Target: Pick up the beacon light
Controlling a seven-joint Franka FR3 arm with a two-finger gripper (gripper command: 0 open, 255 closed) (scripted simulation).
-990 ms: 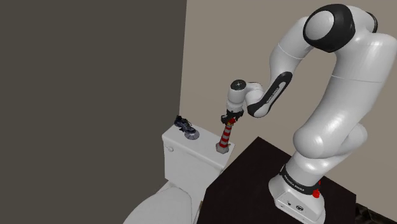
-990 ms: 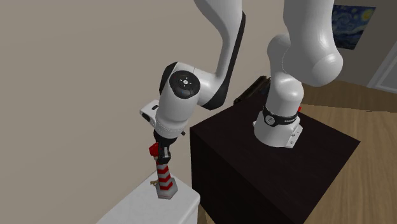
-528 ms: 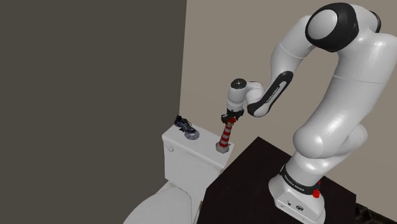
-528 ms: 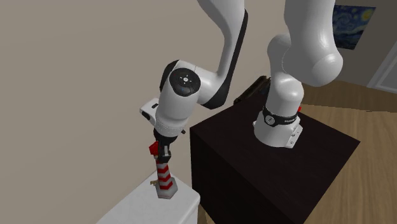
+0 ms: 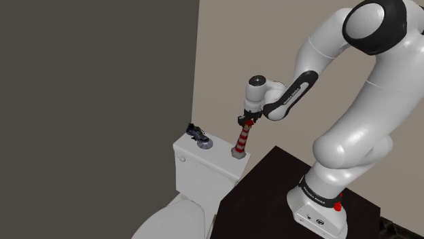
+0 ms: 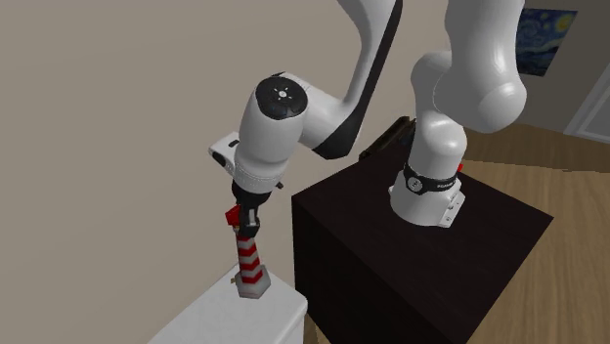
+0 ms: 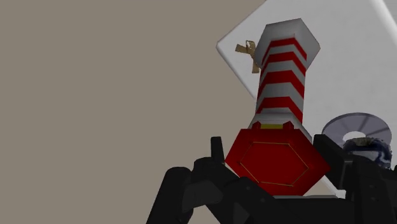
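Closest to us in the wrist view, the black gripper is closed on the red six-sided cap of the beacon light. Its fingers are narrowed to the cap's width, and their tips are lost in the black mass around it. Beyond the cap the red-and-white striped shaft runs upright down to a grey base over the white toilet tank. A tan bit beside the base is too small for us to name. In the second exterior view the base seems to hang just clear of the tank's top near its corner, though we cannot be sure there is a gap. Farther along the top a small dark object sits on a grey disc, hard to make out. The toilet bowl is cut off by the bottom edge, and the dark stand is just beside the tank.
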